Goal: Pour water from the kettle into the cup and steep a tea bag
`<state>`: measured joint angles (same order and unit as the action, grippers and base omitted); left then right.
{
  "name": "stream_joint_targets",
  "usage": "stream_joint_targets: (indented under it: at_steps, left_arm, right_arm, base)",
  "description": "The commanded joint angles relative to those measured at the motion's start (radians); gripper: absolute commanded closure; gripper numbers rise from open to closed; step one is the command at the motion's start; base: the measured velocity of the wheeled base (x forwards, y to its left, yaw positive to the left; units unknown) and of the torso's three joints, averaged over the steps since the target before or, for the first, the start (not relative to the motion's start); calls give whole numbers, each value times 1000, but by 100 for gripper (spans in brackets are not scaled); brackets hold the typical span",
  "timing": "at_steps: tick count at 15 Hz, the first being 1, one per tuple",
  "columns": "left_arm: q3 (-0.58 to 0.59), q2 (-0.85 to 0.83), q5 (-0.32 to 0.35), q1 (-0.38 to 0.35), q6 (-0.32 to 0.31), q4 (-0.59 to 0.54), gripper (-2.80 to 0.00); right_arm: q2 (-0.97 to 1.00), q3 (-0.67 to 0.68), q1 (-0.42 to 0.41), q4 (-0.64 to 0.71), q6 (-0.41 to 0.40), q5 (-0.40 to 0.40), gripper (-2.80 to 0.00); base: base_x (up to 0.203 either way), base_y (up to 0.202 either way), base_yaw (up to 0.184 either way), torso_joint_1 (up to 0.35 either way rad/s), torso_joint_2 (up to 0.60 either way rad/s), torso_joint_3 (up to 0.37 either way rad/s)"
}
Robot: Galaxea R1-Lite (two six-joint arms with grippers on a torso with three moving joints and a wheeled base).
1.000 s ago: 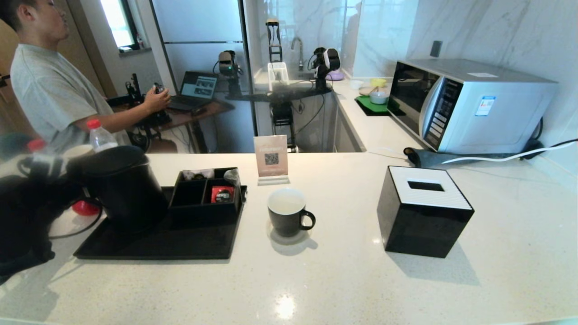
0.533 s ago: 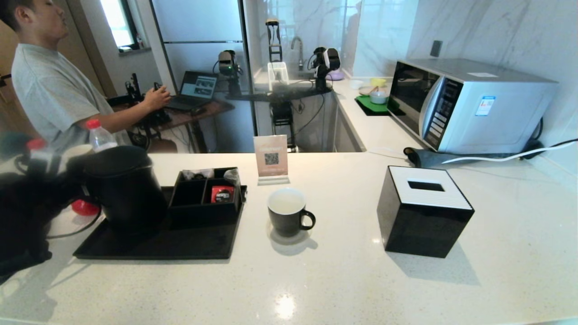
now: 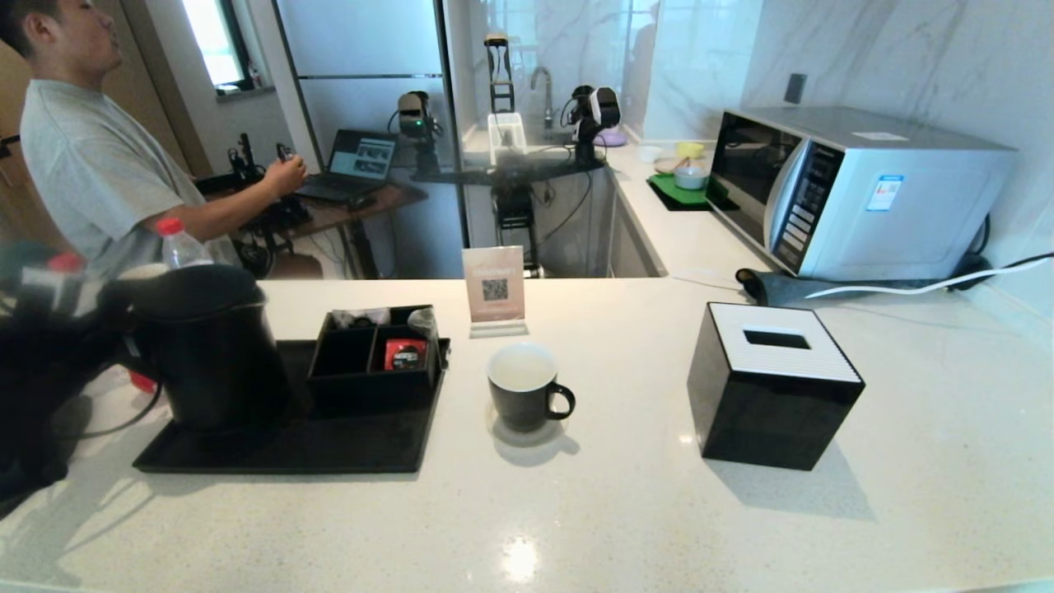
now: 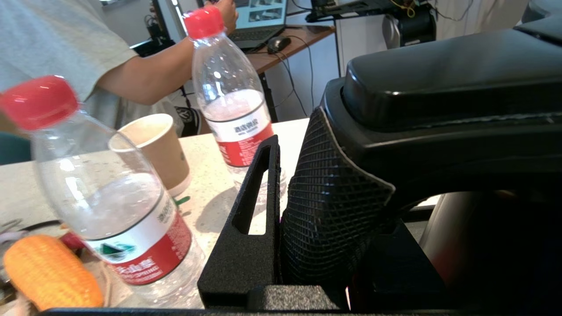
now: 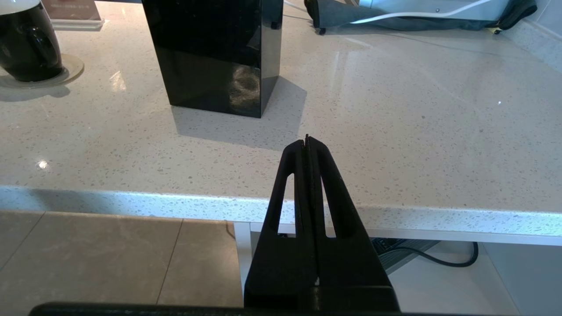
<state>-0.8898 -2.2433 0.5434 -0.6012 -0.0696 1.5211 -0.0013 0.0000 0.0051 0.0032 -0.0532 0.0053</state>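
No water is seen in the small black mug with a white inside point(image 3: 525, 397), so the pouring is judged still to come. The large matte black electric kettle with a flat lid and loop handle point(image 3: 210, 352) is seen upright at the left end of the flat black tray point(image 3: 329, 449), its underside hidden, so whether it rests there fully cannot be told. Its textured handle point(image 4: 333, 210) is clamped by the left gripper point(image 4: 281, 219); one finger point(image 4: 252, 224) is pressed against the handle's side. The right gripper point(image 5: 307, 149) is held with its fingers together, parked at the pale speckled stone counter's point(image 3: 626, 511) near edge, well to the right of the mug. What is judged left: the pouring, the handle's release, and a tea bag's steeping, since none is seen in the mug.

Relative to the mug, the kettle stands to the left, with the black compartmented organizer box point(image 3: 375, 358) between them on the tray. A glossy black tissue box with a white top point(image 3: 774, 383) stands to the mug's right.

Counted: one kettle, one mug, one tray, one organizer, one tissue box. Two clear plastic bottles with red caps point(image 4: 230, 87) and one tan paper cup point(image 4: 153, 149) are seen beyond the kettle, on the side away from the mug.
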Motion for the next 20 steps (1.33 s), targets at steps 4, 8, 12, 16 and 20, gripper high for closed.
stream_joint_targets:
  at_steps: [4,8,12,16,20]
  left_arm:
    - [39,79,3,-10,24,49,0]
    - [108,144,3,-24,31,49,0]
    - [204,239,4,-27,32,49,0]
    - [337,355,4,-33,26,49,0]
    - [460,483,10,-33,9,49,0]
  right_arm:
    - [1,0,0,0,0,1,0]
    - [1,0,-1,0,0,1,0]
    - [1,0,-1,0,0,2,0]
    - [1,0,-1,0,0,1,0]
    - [1,0,-1,0,0,1,0]
  base:
    - [0,0,0,0,0,0]
    - [0,0,0,0,0,0]
    - [0,0,0,0,0,0]
    - [0,0,0,0,0,0]
    - [0,0,0,0,0,0]
